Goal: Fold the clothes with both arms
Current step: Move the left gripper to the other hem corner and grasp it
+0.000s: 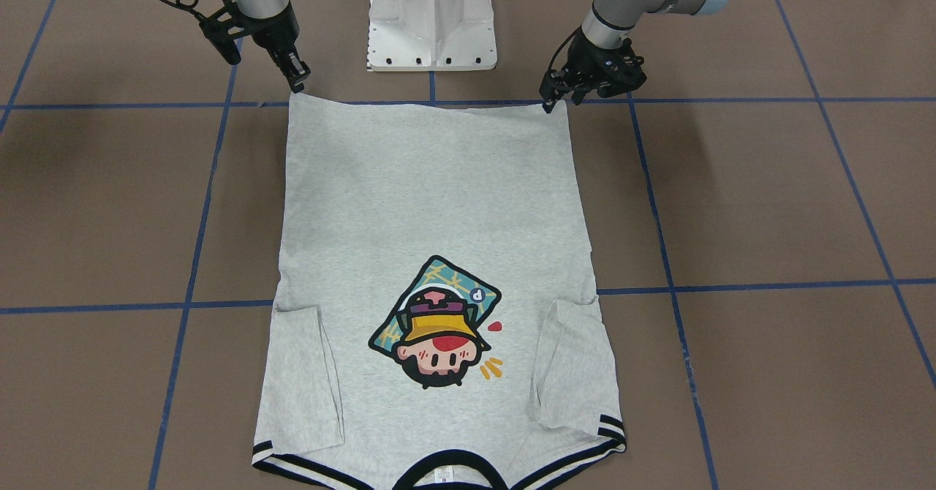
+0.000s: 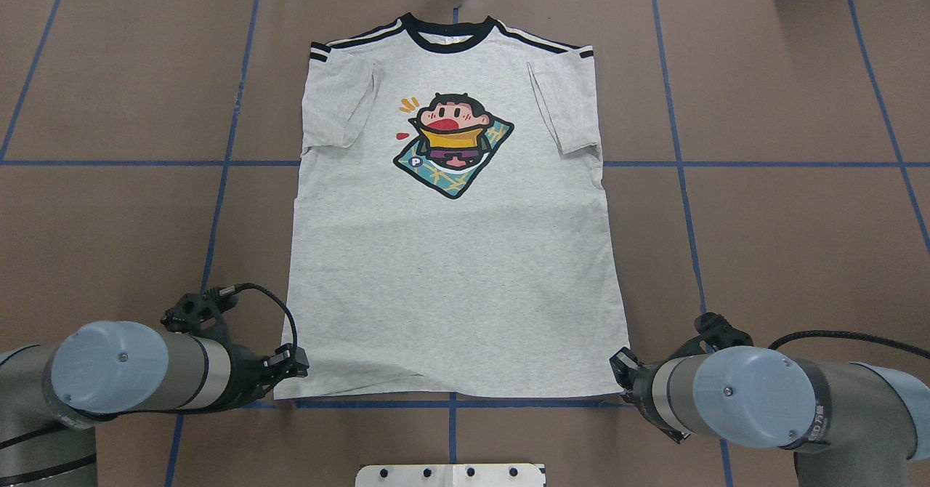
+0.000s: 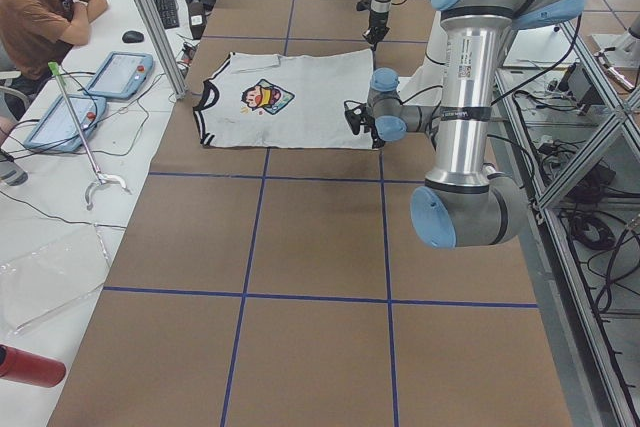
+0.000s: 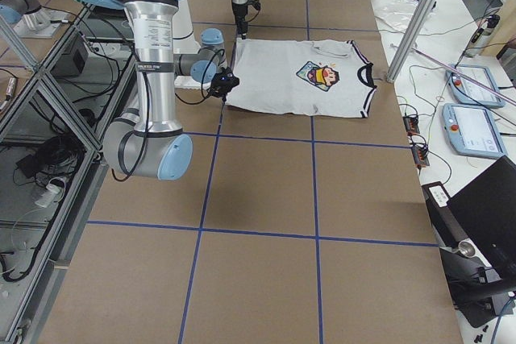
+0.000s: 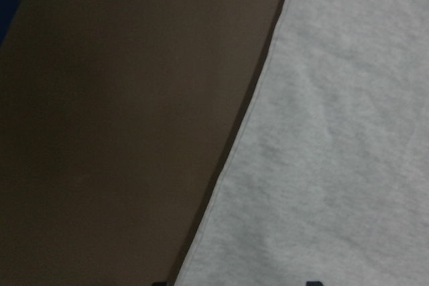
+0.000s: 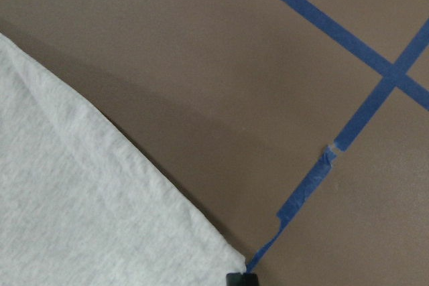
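The light grey T-shirt lies flat, print up, with both sleeves folded inward and its black neckband away from the robot; it also shows in the overhead view. My left gripper sits low at the hem's left corner. Its jaws are open, astride the shirt's side edge. My right gripper is at the hem's right corner. Its fingers are together, touching the very tip of that corner.
The white pedestal base stands just behind the hem, between the arms. Blue tape lines grid the brown tabletop. An operator sits by tablets beyond the collar end of the table.
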You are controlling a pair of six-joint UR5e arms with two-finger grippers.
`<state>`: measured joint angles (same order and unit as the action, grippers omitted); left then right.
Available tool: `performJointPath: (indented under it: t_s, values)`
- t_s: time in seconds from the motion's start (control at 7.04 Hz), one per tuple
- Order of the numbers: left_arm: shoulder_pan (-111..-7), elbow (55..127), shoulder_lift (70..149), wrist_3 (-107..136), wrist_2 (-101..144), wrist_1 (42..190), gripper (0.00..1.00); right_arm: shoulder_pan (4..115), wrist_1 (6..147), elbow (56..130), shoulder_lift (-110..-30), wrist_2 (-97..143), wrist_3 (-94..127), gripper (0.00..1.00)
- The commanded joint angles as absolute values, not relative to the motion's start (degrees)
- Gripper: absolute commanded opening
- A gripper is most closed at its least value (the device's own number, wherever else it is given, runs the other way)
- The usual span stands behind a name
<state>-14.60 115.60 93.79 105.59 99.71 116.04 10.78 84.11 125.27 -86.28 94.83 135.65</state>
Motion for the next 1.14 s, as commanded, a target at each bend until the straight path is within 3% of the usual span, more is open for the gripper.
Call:
performJointPath:
  t_s: [0.0,0.28,0.57,0.71,0.99]
  values:
    - [-13.18,115.49,93.78,106.52,98.53,115.93,0.67,10.81,84.11,125.59,-86.31,94.83,135.62,0.0]
    - [-13.18,115.31,93.43,106.52,98.44,115.84,0.48,10.9,84.11,125.68,-86.31,94.83,135.62,0.0]
    - [-13.1,115.31,93.52,106.52,98.53,114.17,0.45,11.07,84.11,125.77,-86.31,94.83,135.62,0.0]
    - [-12.92,115.31,93.43,106.52,98.53,114.08,0.38,11.07,84.11,125.95,-86.22,94.92,135.62,0.0]
    - [-12.66,115.75,93.69,106.44,98.61,112.07,0.0,11.07,84.11,125.95,-86.22,94.92,135.62,0.0]
